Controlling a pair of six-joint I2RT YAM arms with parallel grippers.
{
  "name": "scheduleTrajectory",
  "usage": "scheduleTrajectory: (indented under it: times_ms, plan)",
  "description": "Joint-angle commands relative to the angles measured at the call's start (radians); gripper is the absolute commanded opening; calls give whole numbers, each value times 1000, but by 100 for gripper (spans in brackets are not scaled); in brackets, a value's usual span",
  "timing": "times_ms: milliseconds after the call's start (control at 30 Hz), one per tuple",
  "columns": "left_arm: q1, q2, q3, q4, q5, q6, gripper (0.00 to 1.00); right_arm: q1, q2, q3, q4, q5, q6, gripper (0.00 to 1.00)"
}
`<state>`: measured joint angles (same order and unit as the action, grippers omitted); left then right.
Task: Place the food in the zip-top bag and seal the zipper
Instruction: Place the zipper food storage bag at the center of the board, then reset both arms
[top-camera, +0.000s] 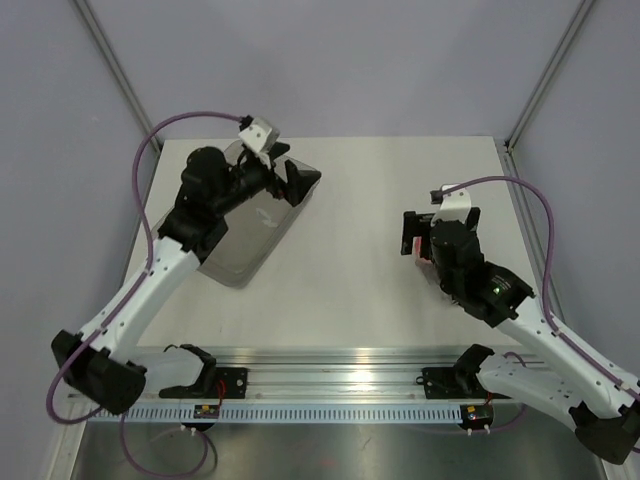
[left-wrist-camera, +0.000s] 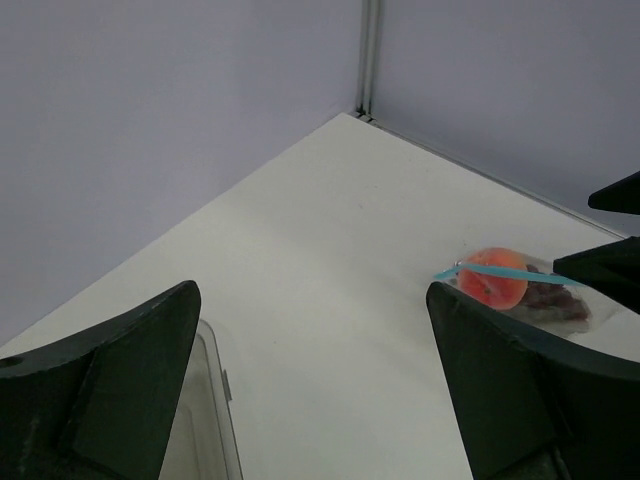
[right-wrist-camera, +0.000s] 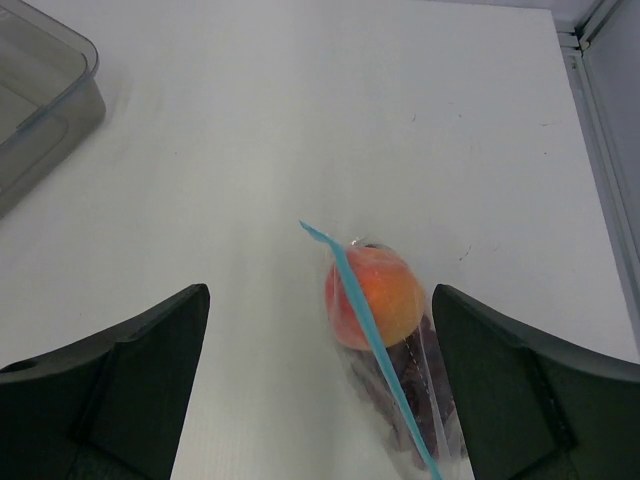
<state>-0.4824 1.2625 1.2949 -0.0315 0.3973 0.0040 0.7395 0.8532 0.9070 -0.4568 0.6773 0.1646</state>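
Two sets of fingers here, and both have let go. From the top camera, my left gripper (top-camera: 297, 180) hangs over the far end of the grey tray (top-camera: 245, 250) on the left side of the table (top-camera: 370, 190). My right gripper (top-camera: 413, 240) hovers high over the right half, well apart from the tray.

Left wrist cam: my left fingers (left-wrist-camera: 110, 390) are spread wide with nothing between them, and a tray corner shows just below. Across the table lies the zip-top bag (left-wrist-camera: 580, 315), clear and crinkly. The peach (left-wrist-camera: 493, 280) glows orange-red inside it, with the dark grapes (left-wrist-camera: 555, 298) tucked right beside it. The zipper (left-wrist-camera: 510, 272), a thin teal strip, crosses over the top of the peach.

Right wrist cam: my right fingers (right-wrist-camera: 540, 400) are splayed too, gripping nothing. The bag lies flat on the table between them and a bit ahead. The peach is at the far end and the grapes are nearer me. The zipper runs diagonally over the fruit (it reads as one single line, but I can't tell if it's pressed shut all the way).
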Motion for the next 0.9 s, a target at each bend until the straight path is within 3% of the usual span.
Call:
scheduleTrajectory:
  times_ms: [0, 133, 433, 667, 867]
  plan:
    - [2, -101, -153, 25, -188, -82, 99, 0, 59, 44, 32, 9, 39, 99]
    - [2, -204, -221, -28, -259, -150, 99, -3, 173, 169, -96, 53, 111, 99]
    - [2, -330, -258, -309, -343, -199, 99, -2, 452, 412, -336, 162, 306, 99]
    - [2, -462, -358, -354, -429, -208, 99, -2, 521, 421, -365, 154, 371, 99]
    - [2, -483, -381, -426, -479, -194, 99, 0, 517, 395, -355, 145, 398, 99]
